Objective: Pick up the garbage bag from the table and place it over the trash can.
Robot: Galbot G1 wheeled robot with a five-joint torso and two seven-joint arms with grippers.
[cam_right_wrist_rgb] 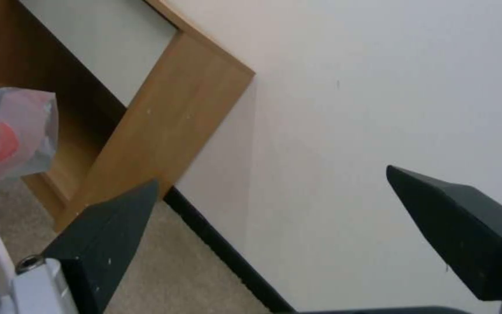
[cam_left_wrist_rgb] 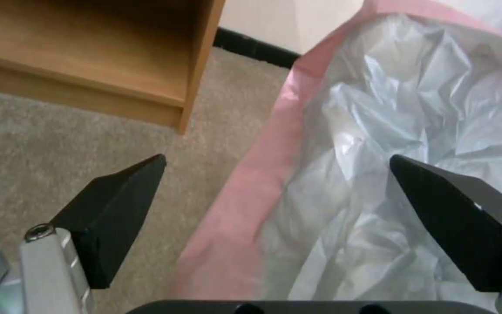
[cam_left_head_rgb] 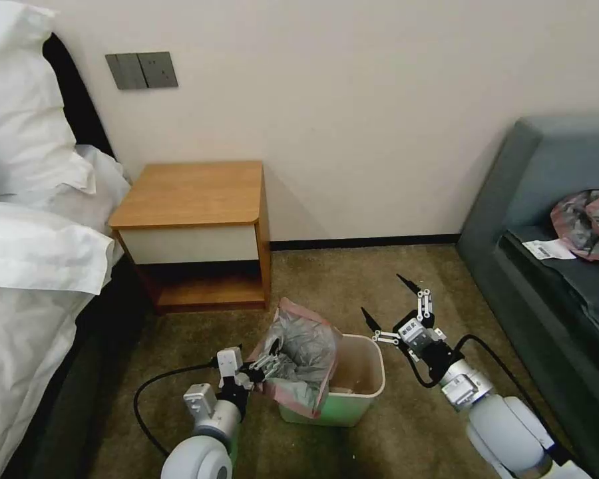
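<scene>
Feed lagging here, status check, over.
Left claw open at thin pink-grey plastic garbage bag, draped half over beige-rimmed bin. Right claw open, clear.

The trash can (cam_left_head_rgb: 353, 392) stands on the carpet before the table (cam_left_head_rgb: 193, 199), the garbage bag (cam_left_head_rgb: 299, 352) draped over its left side, between the left gripper (cam_left_head_rgb: 263, 366) and right gripper (cam_left_head_rgb: 386, 303).
</scene>
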